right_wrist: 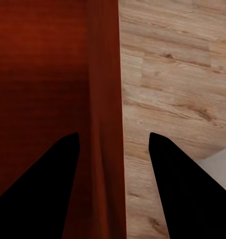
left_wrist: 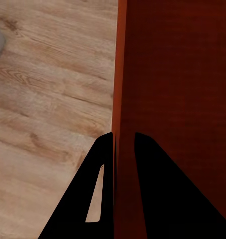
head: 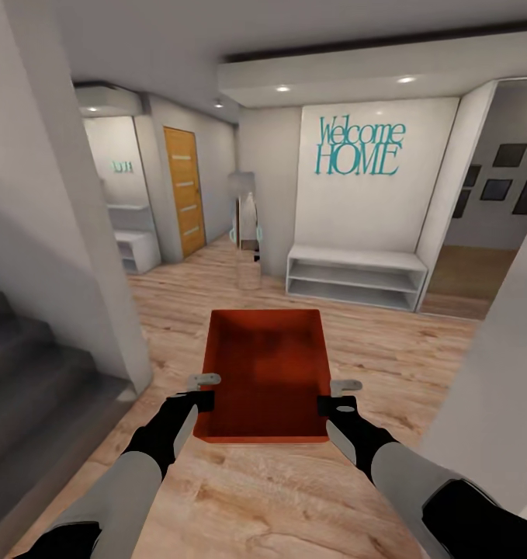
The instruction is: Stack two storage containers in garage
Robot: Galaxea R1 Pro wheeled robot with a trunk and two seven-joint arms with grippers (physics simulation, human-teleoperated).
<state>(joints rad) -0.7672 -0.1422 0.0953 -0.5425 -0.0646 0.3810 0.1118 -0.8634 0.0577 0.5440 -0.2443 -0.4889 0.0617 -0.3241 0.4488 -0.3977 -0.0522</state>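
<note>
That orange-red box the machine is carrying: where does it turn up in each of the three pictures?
Head view: the storage container sits low in the middle, between the left gripper and right gripper.
Left wrist view: its wall fills the right side.
Right wrist view: its wall fills the left side.
Shared landmark: the light wood plank floor beneath it.

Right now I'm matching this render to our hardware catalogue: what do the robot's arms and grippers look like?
Both arms have light grey forearm shells with black sections at the elbows and black wrists. The left gripper and right gripper have black bodies with pale grey metallic outer fingers. In the wrist views the fingers show as flat black tapering wedges, one on the left gripper with a narrow slot. No cables or markings are visible.
</note>
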